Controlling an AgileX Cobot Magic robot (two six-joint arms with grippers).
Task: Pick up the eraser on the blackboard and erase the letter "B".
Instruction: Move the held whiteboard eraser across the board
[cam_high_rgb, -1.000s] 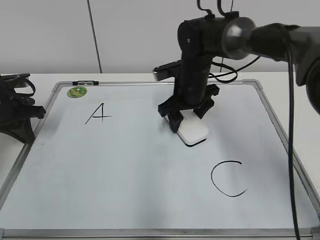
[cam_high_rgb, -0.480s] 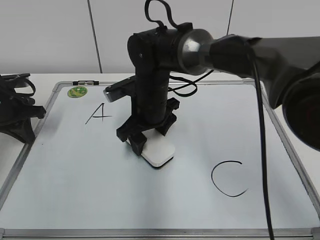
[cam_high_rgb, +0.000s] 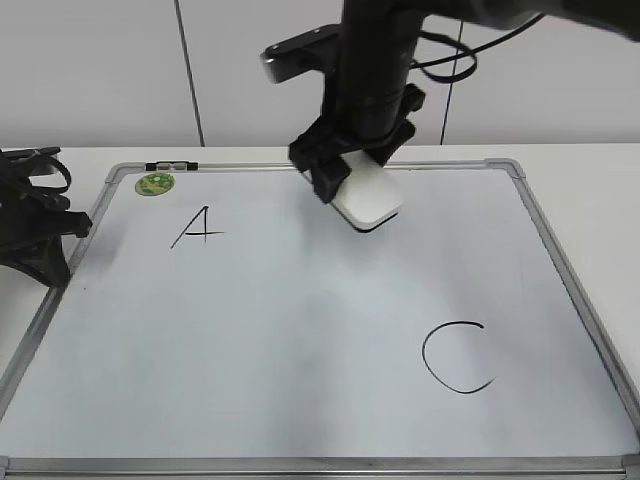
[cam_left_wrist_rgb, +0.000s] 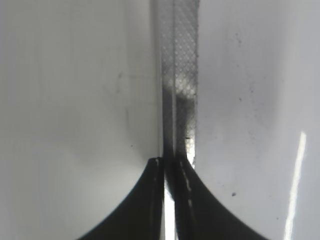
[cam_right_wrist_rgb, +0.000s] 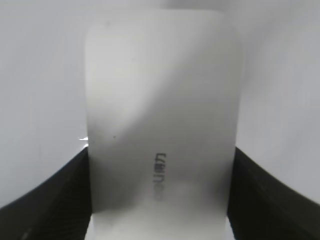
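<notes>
My right gripper is shut on the white eraser and holds it over the far middle of the blackboard. In the right wrist view the eraser fills the space between the dark jaws, grey print facing up. No letter "B" shows on the board; only a black "A" and a black "C" are visible. My left gripper rests off the board's left edge. In the left wrist view its jaws are shut with nothing between them, over the board's metal frame.
A small round green magnet sits at the board's far left corner. A white wall stands behind the table. The right arm and its cables hang over the board's far edge.
My right gripper has swept the eraser from the board's middle to the left and then up to the far middle, lifting higher. The left arm has not moved.
</notes>
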